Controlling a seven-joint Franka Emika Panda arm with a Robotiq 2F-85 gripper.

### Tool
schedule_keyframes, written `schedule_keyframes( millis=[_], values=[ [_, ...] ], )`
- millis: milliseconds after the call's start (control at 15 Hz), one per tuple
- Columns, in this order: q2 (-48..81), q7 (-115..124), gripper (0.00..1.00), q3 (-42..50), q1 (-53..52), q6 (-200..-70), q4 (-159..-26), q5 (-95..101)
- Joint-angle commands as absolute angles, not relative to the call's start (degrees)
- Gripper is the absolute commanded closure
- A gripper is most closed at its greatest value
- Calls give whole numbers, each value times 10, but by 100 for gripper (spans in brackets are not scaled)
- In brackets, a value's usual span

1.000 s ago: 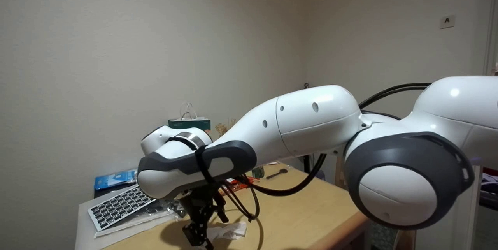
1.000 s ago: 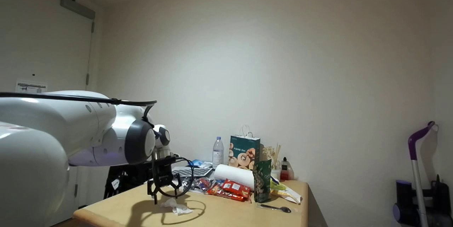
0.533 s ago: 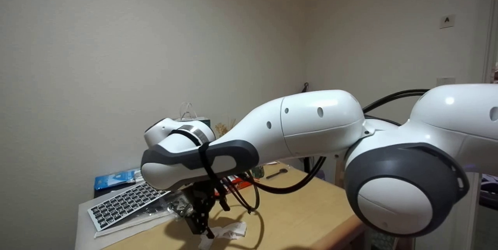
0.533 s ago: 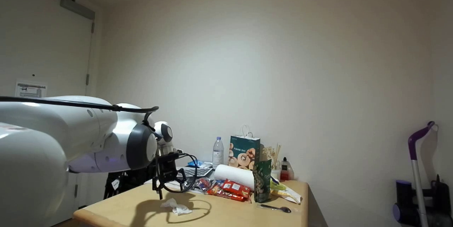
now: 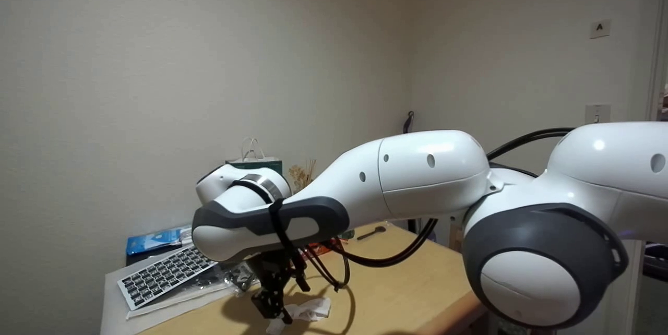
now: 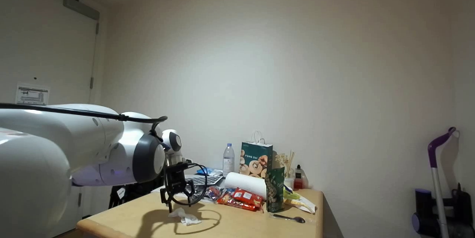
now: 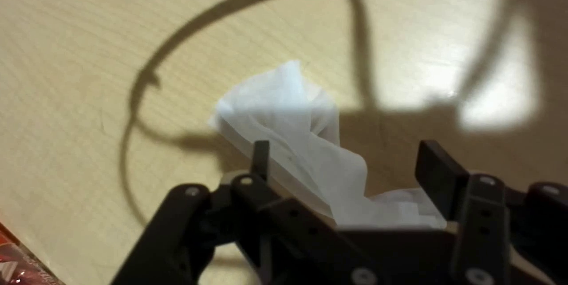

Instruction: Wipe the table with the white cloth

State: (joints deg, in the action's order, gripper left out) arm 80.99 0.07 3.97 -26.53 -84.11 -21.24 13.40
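Wrist view finds my end effector (image 7: 345,164) spread apart, the white cloth (image 7: 306,147) beneath its opening; I should descend squarely, pinching bunched folds without striking the counter (image 7: 66,76).

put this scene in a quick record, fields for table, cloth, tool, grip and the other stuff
table: light wood
white cloth: crumpled, lying on the table
tool: jaws apart, part of the white cloth seen between them in the wrist view
grip: nothing held; contact with the white cloth unclear
other things: red packets, green pouch upright, dark spoon, paper towel roll on its side
further back: clear bottle, green paper bag, both standing
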Motion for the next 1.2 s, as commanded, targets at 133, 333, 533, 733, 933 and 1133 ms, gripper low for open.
schedule_keyframes(
  millis=[133,333,533,733,933,1133],
  values=[
    [813,-45,59,36,-266,-833,-216,130],
    [808,-80,80,32,-267,-841,-218,130],
    [806,-101,93,30,-265,-843,-220,129],
    [806,-123,98,26,-264,-837,-224,126],
    [813,-99,95,31,-269,-843,-218,130],
    [814,-99,70,31,-269,-843,-218,130]
  ],
)
